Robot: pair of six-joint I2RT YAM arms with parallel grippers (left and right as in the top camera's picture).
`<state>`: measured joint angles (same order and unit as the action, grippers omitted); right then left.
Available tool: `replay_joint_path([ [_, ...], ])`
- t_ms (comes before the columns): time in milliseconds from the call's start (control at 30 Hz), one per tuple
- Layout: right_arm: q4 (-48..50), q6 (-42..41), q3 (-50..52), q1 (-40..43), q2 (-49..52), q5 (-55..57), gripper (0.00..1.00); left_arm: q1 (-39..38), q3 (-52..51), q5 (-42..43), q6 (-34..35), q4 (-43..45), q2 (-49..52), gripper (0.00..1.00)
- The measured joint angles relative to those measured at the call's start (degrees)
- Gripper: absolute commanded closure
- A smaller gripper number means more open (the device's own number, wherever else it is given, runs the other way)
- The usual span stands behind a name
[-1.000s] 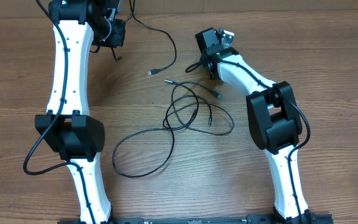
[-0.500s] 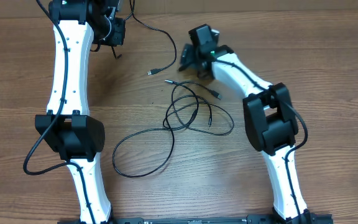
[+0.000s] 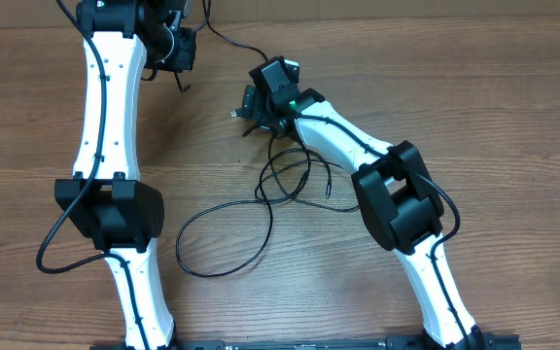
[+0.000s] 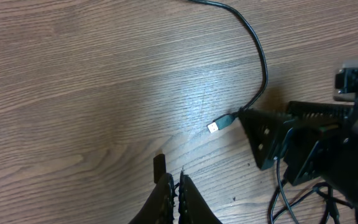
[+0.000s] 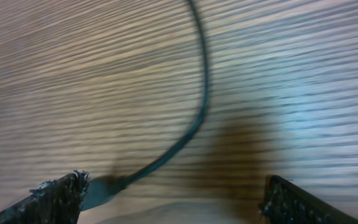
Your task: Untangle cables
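Cables (image 3: 224, 255) likely light, limp; best hold: stiff plug (image 5: 101, 190) near tabletop (image 3: 513, 117) far edge; right claw (image 5: 176, 199) spread wide over it; left claw (image 4: 174, 190) pinched closed.

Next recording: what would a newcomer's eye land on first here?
The right end effector stands wide open at the far middle of the wood table, with the silver-tipped plug of one cable close by one of its fingers. Mid-table lies a tangle of black cables in overlapping loops. The left end effector is shut at the far left.
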<state>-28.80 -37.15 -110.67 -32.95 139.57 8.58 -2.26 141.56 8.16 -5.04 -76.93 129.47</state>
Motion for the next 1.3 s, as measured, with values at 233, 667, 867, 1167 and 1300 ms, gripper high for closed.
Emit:
replay_joint_path([
  [233,-1.2,-0.2,0.0,0.3,0.2,6.2,0.11,0.0,0.0,0.0,0.0,0.0,0.0,0.92],
  [667,3.2,-0.2,-0.5,0.3,2.3,10.4,0.19,0.0,0.0,0.0,0.0,0.1,0.0,0.94],
  [867,1.7,0.0,-1.0,0.3,2.6,12.4,0.28,0.0,0.0,0.0,0.0,0.2,0.0,0.94],
  [1167,-0.5,0.2,-1.1,0.3,2.6,14.4,0.27,0.0,0.0,0.0,0.0,0.2,0.0,0.93],
  [1300,-0.1,0.2,-1.2,0.2,2.6,14.3,0.14,0.0,0.0,0.0,-0.1,0.2,0.0,0.91],
])
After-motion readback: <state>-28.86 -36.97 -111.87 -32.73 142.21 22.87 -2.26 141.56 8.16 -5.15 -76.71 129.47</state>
